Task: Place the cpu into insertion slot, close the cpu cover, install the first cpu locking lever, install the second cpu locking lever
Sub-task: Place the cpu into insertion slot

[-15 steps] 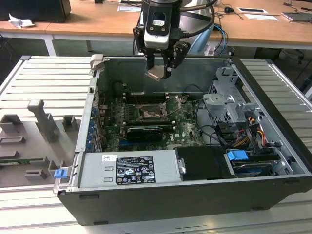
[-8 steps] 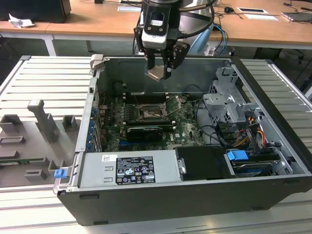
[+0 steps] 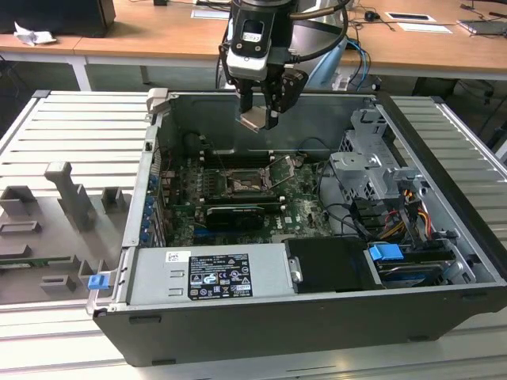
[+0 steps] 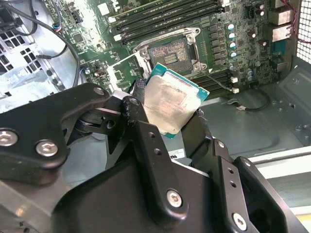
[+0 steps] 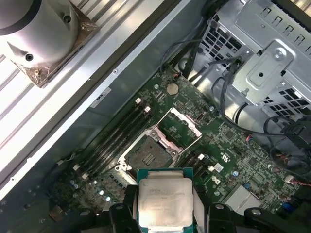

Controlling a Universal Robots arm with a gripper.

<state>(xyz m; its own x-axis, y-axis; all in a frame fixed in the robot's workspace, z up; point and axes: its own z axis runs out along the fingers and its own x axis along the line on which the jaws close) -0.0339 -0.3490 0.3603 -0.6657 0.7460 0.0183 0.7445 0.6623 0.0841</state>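
My tool [image 3: 261, 117] is clenched on the cpu [image 4: 167, 101], pinching it by two opposite edges. It holds the chip in the air above the insertion slot [image 3: 242, 184], well apart from it. The cpu cover [image 5: 179, 125], a thin bright metal frame, stands swung open along one edge of the slot. Long black memory slots [image 5: 114, 138] flank the slot. A black expansion card [image 3: 234, 215] lies close beside it on the green board. To the exterior view's right of the slot, a grey perforated drive cage [image 3: 366, 168] rises with loose dark cables [image 3: 337, 214] trailing below it. The chip is a flat square, dull silvery-beige metal on a green base, held tilted. The slot shows a dark pin field inside a silver rim. The open sheet-metal case [image 3: 317, 119] lies on a ribbed grey worktop [image 3: 79, 127].
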